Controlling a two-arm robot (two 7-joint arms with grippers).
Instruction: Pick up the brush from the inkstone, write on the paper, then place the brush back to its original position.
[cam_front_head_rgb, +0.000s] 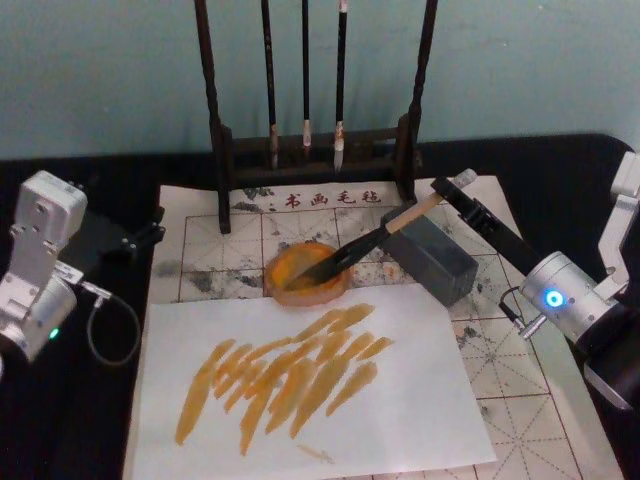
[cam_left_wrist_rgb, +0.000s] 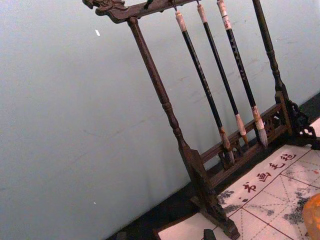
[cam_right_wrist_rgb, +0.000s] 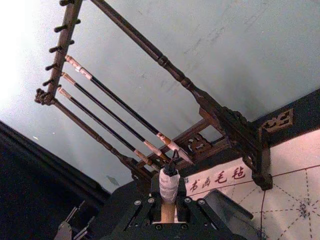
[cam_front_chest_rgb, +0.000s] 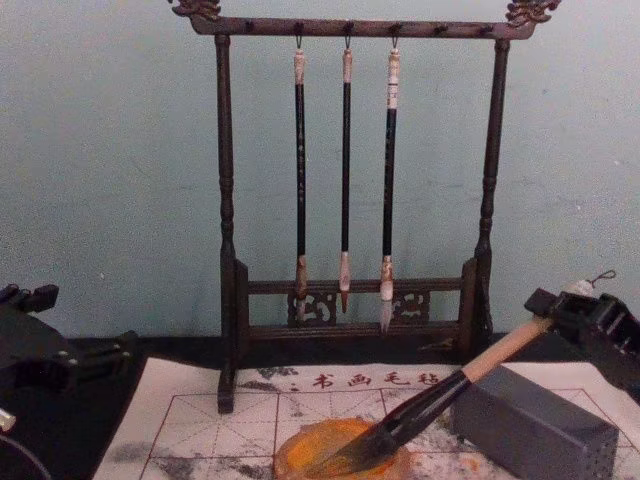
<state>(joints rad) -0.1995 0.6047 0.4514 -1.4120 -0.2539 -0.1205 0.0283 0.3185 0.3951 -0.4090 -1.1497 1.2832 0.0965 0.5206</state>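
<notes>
The brush (cam_front_head_rgb: 365, 240) lies slanted, its dark bushy tip in the orange inkstone (cam_front_head_rgb: 300, 288) and its pale handle over a grey block (cam_front_head_rgb: 432, 258). My right gripper (cam_front_head_rgb: 447, 193) is shut on the handle's upper end. In the right wrist view the whitish end cap with its cord loop (cam_right_wrist_rgb: 169, 181) sticks out between the fingers. The chest view shows the brush (cam_front_chest_rgb: 440, 400) rising from the inkstone (cam_front_chest_rgb: 290, 455) to the right gripper (cam_front_chest_rgb: 560, 310). The paper (cam_front_head_rgb: 520, 390) has red grid lines and grey smudges. My left gripper (cam_front_head_rgb: 145, 235) is parked open at the paper's left edge.
A white sheet (cam_front_head_rgb: 400, 400) with several orange strokes lies over the gridded paper in front of the inkstone. A dark wooden brush rack (cam_front_chest_rgb: 345, 290) with three thin hanging brushes (cam_front_chest_rgb: 345, 170) stands behind, against the pale wall. Black tabletop surrounds the paper.
</notes>
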